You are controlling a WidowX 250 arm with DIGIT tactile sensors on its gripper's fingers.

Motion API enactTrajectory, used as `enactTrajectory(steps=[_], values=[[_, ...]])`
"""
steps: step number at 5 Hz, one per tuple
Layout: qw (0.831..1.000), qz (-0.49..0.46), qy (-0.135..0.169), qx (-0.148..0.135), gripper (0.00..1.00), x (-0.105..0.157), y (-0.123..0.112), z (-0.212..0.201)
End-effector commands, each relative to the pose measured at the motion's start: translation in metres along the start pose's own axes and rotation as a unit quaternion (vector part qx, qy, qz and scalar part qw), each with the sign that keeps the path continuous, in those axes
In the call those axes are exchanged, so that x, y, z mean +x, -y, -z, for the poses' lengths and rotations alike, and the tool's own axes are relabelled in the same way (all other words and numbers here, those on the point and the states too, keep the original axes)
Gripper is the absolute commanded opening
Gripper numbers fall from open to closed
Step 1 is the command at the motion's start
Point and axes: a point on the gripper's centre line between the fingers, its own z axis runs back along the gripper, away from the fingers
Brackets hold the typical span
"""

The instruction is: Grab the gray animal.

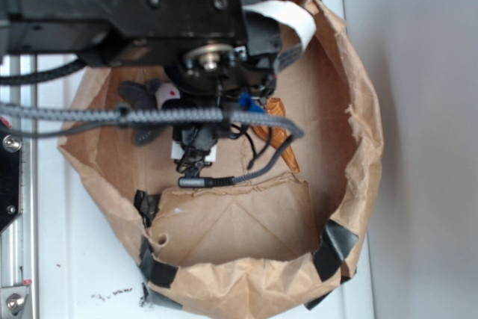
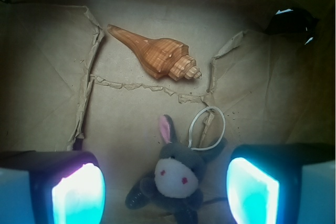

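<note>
The gray animal (image 2: 176,174) is a small gray plush with a cream face, two red dots, a pink-lined ear and a white string loop (image 2: 208,128). It lies on the brown paper floor, between my two glowing fingers (image 2: 79,195). My gripper (image 2: 165,195) is open, its jaws wide apart on either side of the toy, not touching it. In the exterior view the gray animal (image 1: 153,106) shows partly at the left of my arm, and the gripper (image 1: 196,156) hangs inside the paper bag; its jaws are hard to make out there.
An orange-brown spiral seashell (image 2: 157,56) lies beyond the toy; it also shows in the exterior view (image 1: 278,134). A rolled-down brown paper bag (image 1: 351,132) walls in everything, with black tape patches (image 1: 336,248) on its near rim. Torn paper seams cross the floor.
</note>
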Motion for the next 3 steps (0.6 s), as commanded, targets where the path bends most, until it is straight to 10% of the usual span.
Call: enactTrajectory(steps=[1,3], values=[[1.0,-0.006,0.021,0.009,1.0,0.005,-0.007,-0.013],[0.998,-0.002,0.046,0.04,1.0,-0.022,-0.015,0.031]])
